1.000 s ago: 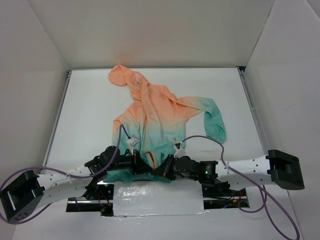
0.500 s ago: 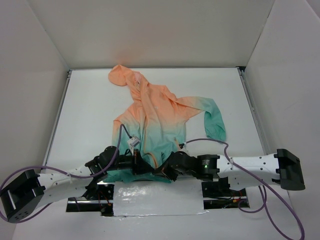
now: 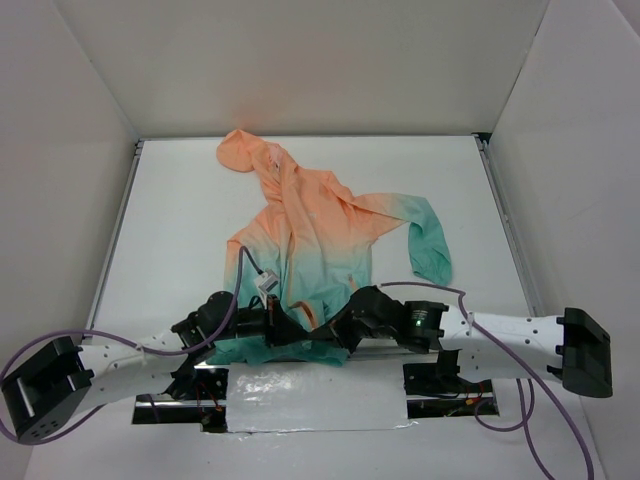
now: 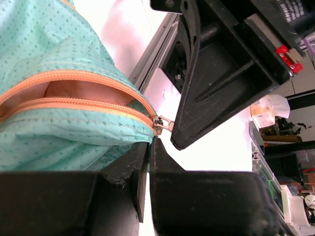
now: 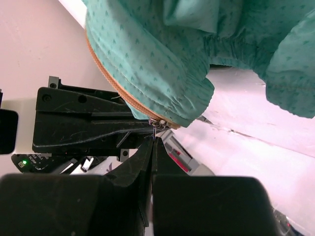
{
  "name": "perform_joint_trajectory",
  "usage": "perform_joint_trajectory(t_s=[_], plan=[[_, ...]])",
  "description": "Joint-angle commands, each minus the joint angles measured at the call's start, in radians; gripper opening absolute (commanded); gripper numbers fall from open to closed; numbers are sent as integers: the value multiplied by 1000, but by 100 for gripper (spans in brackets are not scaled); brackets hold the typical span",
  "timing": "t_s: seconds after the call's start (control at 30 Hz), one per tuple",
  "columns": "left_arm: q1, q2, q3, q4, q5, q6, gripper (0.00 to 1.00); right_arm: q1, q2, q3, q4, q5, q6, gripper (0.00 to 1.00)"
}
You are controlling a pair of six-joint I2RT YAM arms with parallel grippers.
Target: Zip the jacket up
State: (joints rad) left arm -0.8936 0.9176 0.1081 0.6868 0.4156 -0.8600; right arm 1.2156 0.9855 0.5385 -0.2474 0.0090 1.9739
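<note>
The jacket point(image 3: 310, 230) lies flat on the white table, with the peach hood far and the teal hem near the arms. Its orange zipper point(image 3: 305, 318) is open above the hem. My left gripper point(image 3: 275, 328) is shut on the teal hem point(image 4: 74, 132) just below the zipper slider point(image 4: 158, 123). My right gripper point(image 3: 342, 335) faces it, shut on the slider's small metal pull tab point(image 5: 154, 130). The slider point(image 5: 160, 123) sits at the bottom end of the zipper. In the left wrist view the right finger point(image 4: 206, 88) touches the pull tab.
White walls enclose the table on three sides. Metal rails point(image 3: 118, 230) run along the left and right edges. A silver taped patch point(image 3: 315, 395) lies at the near edge between the arm bases. Purple cables point(image 3: 420, 285) loop over both arms.
The right arm's forearm has swung outward and lower, and its wrist has turned and lifted slightly at the hem. The left arm has hardly moved.
</note>
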Motion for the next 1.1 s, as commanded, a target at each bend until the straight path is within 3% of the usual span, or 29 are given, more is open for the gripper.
perform_joint_trajectory(t_s=[0.0, 0.4, 0.77, 1.07], plan=[[-11, 17, -21, 16, 37, 49, 3, -33, -1, -38, 149, -58, 192, 0], [-22, -52, -27, 3, 34, 91, 2, -57, 16, -69, 207, -104, 394, 0], [-50, -19, -13, 10, 54, 108, 1, -203, 24, 21, 165, -119, 379, 0], [-99, 1, -1, -9, 15, 133, 0, -260, 146, 74, 188, -227, 381, 0]])
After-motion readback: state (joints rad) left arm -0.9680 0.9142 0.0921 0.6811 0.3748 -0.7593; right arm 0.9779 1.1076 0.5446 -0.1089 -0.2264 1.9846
